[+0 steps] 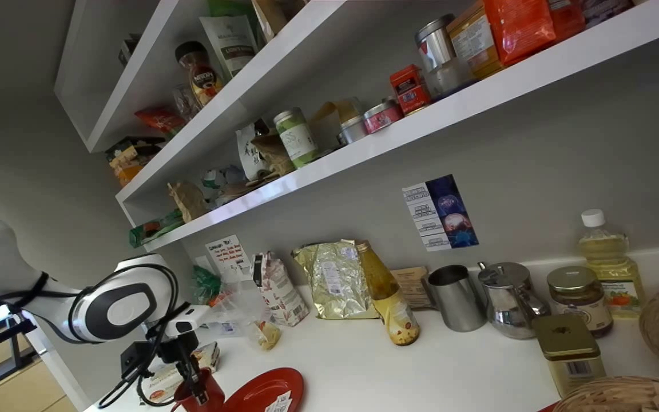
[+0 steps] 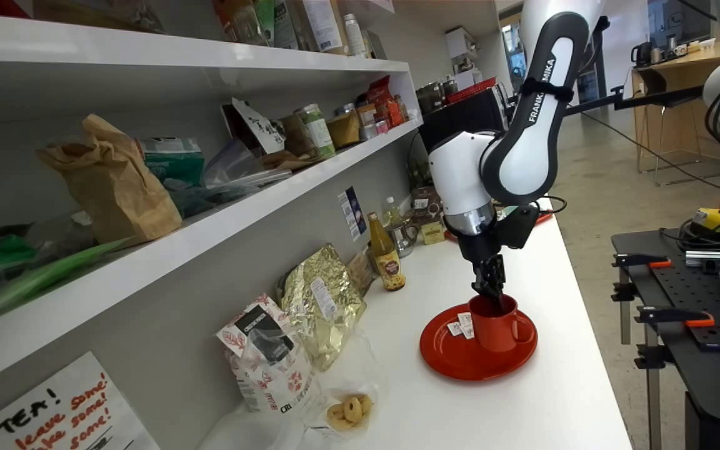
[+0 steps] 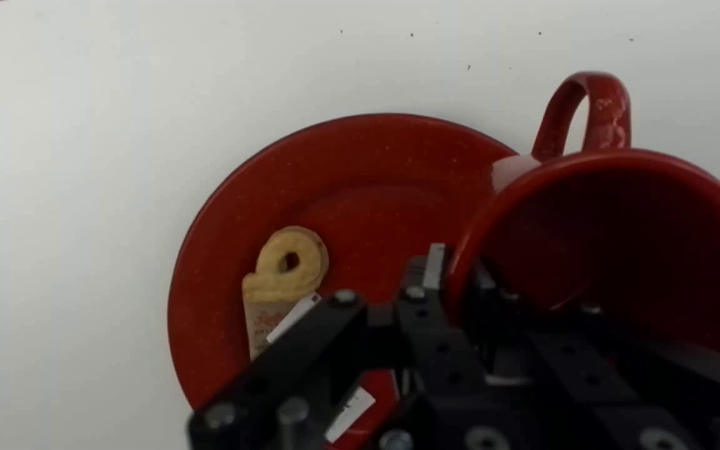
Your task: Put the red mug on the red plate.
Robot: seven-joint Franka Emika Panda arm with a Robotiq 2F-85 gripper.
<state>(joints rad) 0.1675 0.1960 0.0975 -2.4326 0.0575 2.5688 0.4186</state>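
Red and glossy, a round, loop-handled mug (image 2: 494, 328) is held by the black mechanical tool (image 3: 459, 275), clamped on its wall with one finger inside and one outside. Seen from the wrist, it overlaps the edge of a flat, round, glossy red plate (image 3: 385, 187) lying on a white table (image 2: 522, 406); whether its base touches anything cannot be told. Carrying the mug across seems the step in hand, so the next move probably calls for shifting it over the plate's middle, lowering it level, then letting go.
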